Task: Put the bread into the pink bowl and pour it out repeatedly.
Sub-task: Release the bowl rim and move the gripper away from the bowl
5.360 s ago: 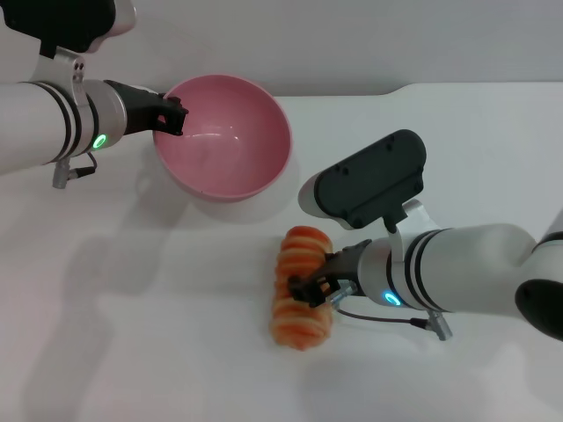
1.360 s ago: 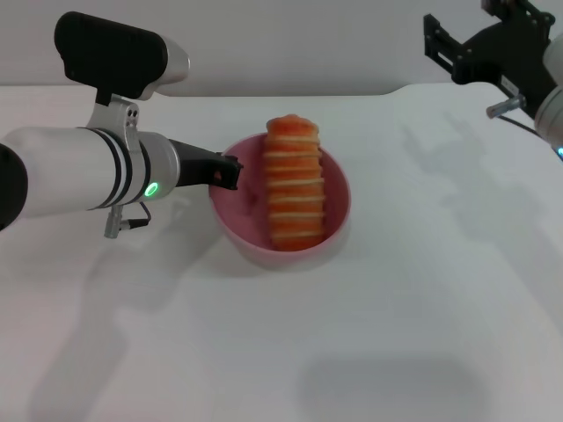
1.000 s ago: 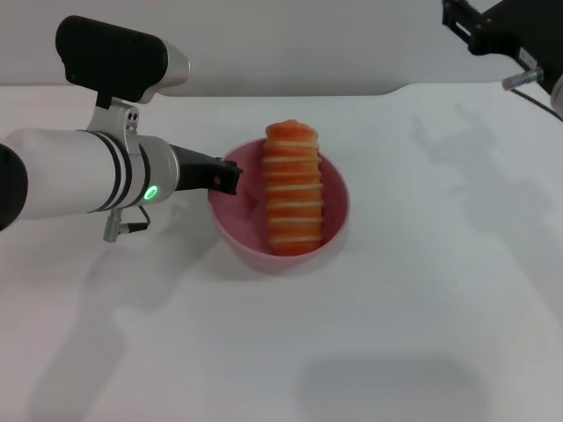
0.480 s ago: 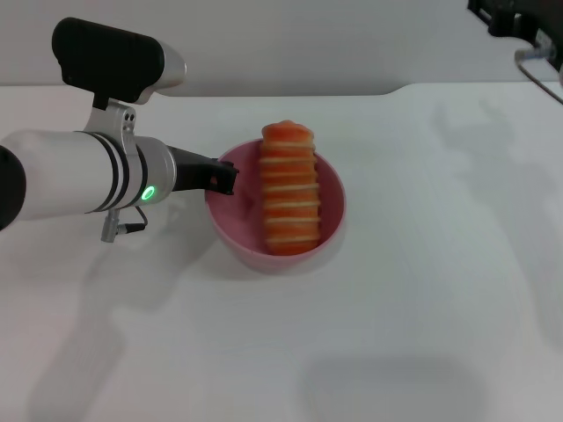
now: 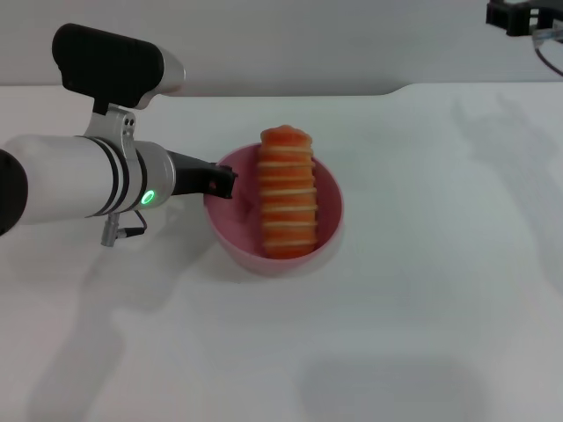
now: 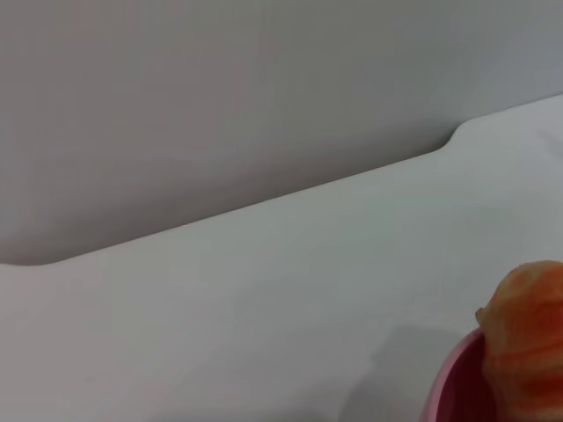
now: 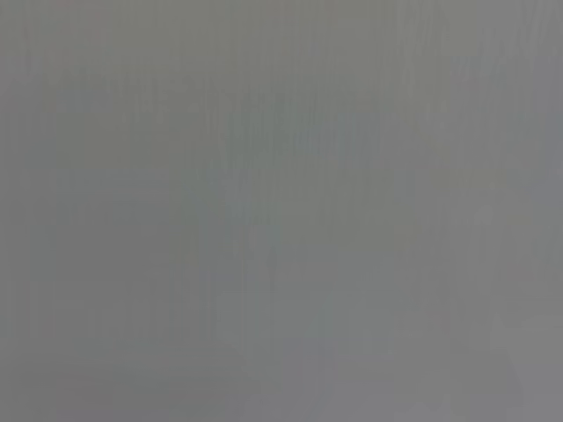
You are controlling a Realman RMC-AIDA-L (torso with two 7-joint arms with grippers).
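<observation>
- The bread [image 5: 288,193] is seen lying in the pink bowl [image 5: 327,230], near the middle of the white table [image 5: 422,290], its far end raised above the rim.
- The bowl's left rim is clamped by the left gripper [image 5: 223,182].
- Orange-brown crust with cream stripes is shown.
- The right gripper [image 5: 519,14] is glimpsed at the far right corner; it is open.

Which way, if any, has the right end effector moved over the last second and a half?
Yes. The right end effector has withdrawn up and rightward, away from the pink bowl, nearly out of view.
</observation>
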